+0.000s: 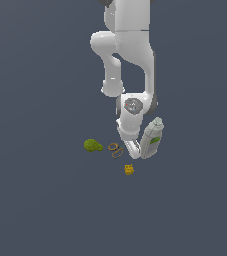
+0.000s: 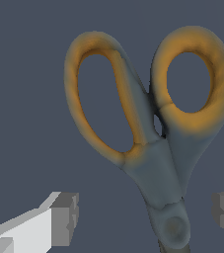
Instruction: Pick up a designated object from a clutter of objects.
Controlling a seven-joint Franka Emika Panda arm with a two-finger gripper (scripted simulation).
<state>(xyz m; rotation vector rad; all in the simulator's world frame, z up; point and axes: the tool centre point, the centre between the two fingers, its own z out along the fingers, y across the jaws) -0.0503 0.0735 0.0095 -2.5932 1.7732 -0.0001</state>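
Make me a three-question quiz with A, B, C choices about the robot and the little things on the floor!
1. What sits nearest the green blob?
A. scissors
B. bottle
C. yellow block

2. What colour are the scissors' handle loops?
A. blue
B. orange
C. pink

3. How is the end effector in the wrist view?
A. open, fingers either side of the scissors
C. squeezed shut on the bottle
B. holding the yellow block

Answers:
1 A: in the exterior view the scissors lie just beside the blob, while the bottle and yellow block are farther.
2 B: both loops show orange.
3 A: there is a gap on each side of the scissors.
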